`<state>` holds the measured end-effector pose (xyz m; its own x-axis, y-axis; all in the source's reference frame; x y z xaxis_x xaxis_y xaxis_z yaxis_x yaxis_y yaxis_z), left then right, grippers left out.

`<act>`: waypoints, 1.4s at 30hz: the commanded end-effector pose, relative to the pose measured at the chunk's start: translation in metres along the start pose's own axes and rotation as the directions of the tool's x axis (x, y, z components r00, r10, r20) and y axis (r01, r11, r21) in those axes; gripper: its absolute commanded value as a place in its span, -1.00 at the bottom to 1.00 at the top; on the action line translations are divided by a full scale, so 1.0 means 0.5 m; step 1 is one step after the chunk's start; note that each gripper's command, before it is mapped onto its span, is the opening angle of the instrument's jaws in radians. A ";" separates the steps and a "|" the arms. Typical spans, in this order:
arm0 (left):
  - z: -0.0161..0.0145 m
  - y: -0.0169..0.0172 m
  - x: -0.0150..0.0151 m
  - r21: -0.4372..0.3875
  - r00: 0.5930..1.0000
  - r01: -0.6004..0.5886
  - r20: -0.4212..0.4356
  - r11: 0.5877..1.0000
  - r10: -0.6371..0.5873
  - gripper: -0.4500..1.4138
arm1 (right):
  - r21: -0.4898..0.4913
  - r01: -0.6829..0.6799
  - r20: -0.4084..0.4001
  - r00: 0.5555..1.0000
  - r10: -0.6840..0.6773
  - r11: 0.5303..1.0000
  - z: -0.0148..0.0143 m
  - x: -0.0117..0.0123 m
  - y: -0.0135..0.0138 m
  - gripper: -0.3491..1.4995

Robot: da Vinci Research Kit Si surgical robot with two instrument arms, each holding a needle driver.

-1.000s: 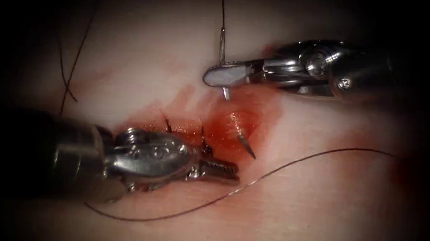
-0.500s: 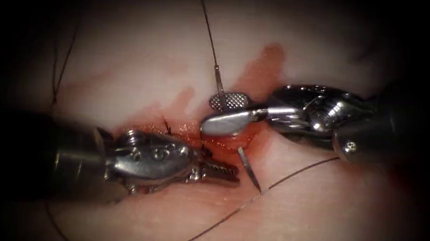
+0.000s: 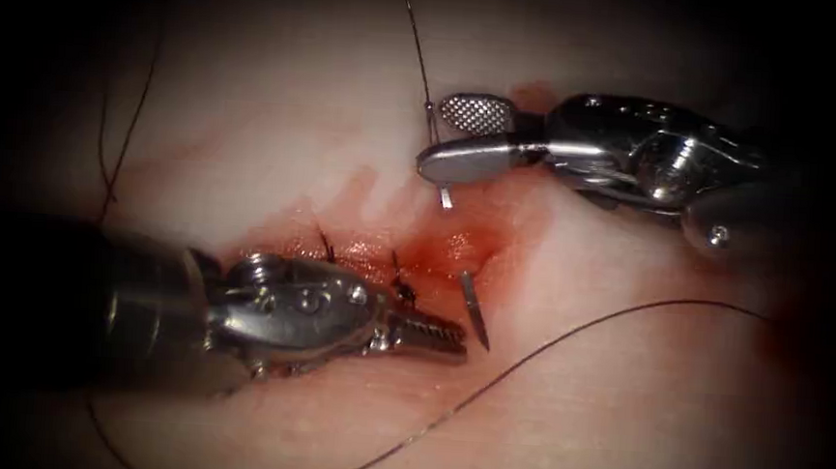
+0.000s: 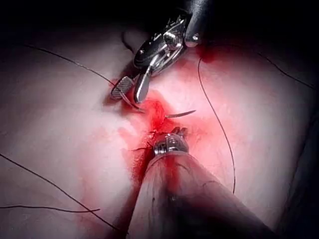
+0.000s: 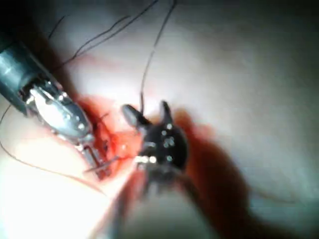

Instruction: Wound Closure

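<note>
While the needle (image 3: 457,237) sits through the tissue (image 3: 280,110) across the right end of the cut (image 3: 368,256), its pointed end stands clear on the near side at about (image 3: 474,311) and its thread-bearing tail rises on the far side, where the right gripper (image 3: 448,135) is. That gripper's jaws are parted, one pad turned up, and they straddle the tail without closing on it; the thread (image 3: 416,31) runs up and away from there. Just left of the needle's point, the left gripper (image 3: 431,337) rests low on the tissue, jaws together and holding nothing, so it is the nearer tool to the point. The needle's long axis runs far-to-near, slightly rightward. Red fluid (image 3: 456,242) pools around the entry. A second thread span (image 3: 567,331) crosses the near tissue.
</note>
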<state>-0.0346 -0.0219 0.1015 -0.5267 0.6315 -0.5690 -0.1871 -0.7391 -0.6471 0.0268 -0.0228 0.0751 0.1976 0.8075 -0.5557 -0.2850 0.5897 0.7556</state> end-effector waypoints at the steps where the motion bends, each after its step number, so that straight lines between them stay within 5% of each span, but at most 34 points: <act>1: 0.0017 0.0001 -0.0005 -0.002 1.000 0.000 0.000 1.000 0.000 -0.52 | 0.010 0.006 0.004 1.000 -0.006 1.000 0.0026 -0.0008 -0.0002 0.53; 7: 0.0017 0.0001 -0.0005 -0.002 1.000 0.000 0.000 1.000 0.000 -0.52 | 0.015 0.018 0.007 1.000 -0.018 1.000 0.0044 -0.0008 -0.0004 0.51; 9: 0.0017 0.0001 -0.0005 -0.003 1.000 0.000 0.000 1.000 0.000 -0.52 | 0.035 0.034 0.018 0.999 -0.035 0.999 0.0049 -0.0005 -0.0003 -0.24; 10: 0.0017 0.0001 -0.0005 -0.003 1.000 0.000 0.000 1.000 0.000 -0.52 | 0.064 0.039 0.031 0.999 -0.041 0.997 0.0047 -0.0004 -0.0002 -1.00; 20: 0.0014 0.0004 -0.0002 -0.005 1.000 0.007 0.000 1.000 -0.007 -0.52 | 0.097 -0.032 0.135 0.991 0.019 0.995 0.0006 -0.0066 -0.0012 -1.00; 26: 0.0017 0.0024 0.0022 -0.006 0.999 -0.053 -0.003 0.999 0.053 -0.43 | 0.100 -0.067 0.137 0.989 0.053 0.993 -0.0003 -0.0065 -0.0015 -1.00; 27: 0.0017 0.0032 0.0034 -0.006 0.997 -0.082 -0.005 0.997 0.082 -0.33 | 0.106 -0.068 0.126 0.991 0.054 0.992 -0.0002 -0.0064 -0.0014 -0.85; 31: 0.0006 0.0043 0.0082 0.035 0.969 -0.247 -0.013 0.968 0.248 -0.06 | 0.036 -0.068 0.028 0.997 0.067 0.997 -0.0024 -0.0050 -0.0013 0.65; 36: -0.0008 0.0055 0.0119 0.058 0.915 -0.402 -0.006 0.914 0.403 0.22 | 0.022 -0.084 0.014 0.996 0.084 0.996 -0.0086 -0.0029 -0.0015 0.65; 42: -0.0008 0.0070 0.0126 0.100 0.883 -0.468 -0.001 0.878 0.470 0.13 | 0.010 -0.092 0.007 0.996 0.092 0.996 -0.0106 -0.0042 -0.0013 0.62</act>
<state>-0.0377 -0.0198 0.0949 -0.5540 0.1972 -0.8088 -0.0018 -0.9718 -0.2357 0.0209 -0.0244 0.0734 0.1770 0.8579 -0.4823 -0.2951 0.5138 0.8056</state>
